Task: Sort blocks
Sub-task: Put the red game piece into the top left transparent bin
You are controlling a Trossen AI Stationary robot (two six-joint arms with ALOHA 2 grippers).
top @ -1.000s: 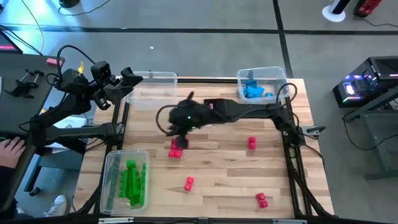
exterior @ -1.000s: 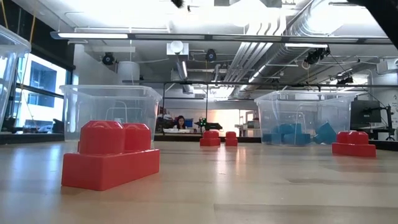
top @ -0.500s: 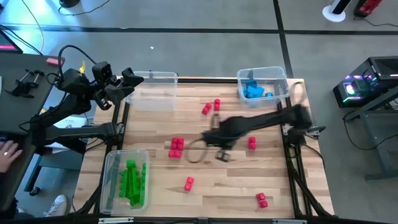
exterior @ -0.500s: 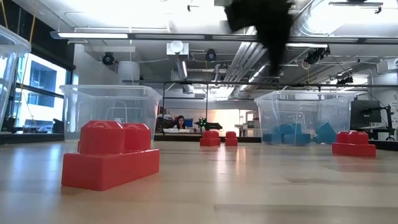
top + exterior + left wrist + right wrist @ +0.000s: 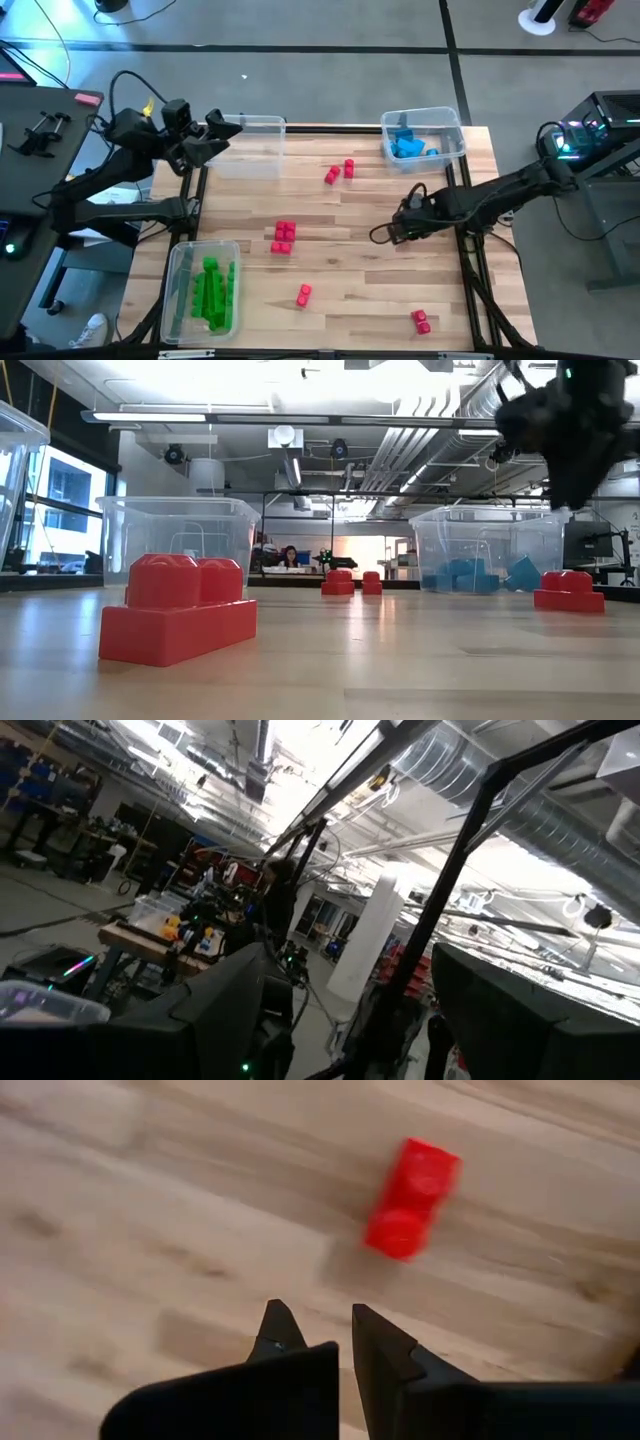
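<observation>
The right gripper point(image 5: 400, 229) hangs near the table's point(image 5: 360, 290) right edge, fingers almost together and holding nothing, just above a red block point(image 5: 412, 1197), probably to grab it. The left gripper point(image 5: 222, 131) waits off the far left corner; I cannot tell about its fingers.

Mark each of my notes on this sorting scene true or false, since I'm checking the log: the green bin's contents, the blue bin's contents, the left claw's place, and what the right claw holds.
1. Green plastic blocks fill the clear bin at the table's near-left corner. True.
2. Blue plastic blocks lie loose on the wooden table. False: they sit inside the far-right clear bin.
3. The left claw hovers by the far-left clear bin. True.
4. The right claw grips a red block. False: its nearly closed fingers hold nothing; the small red plastic block lies on the table ahead.
</observation>
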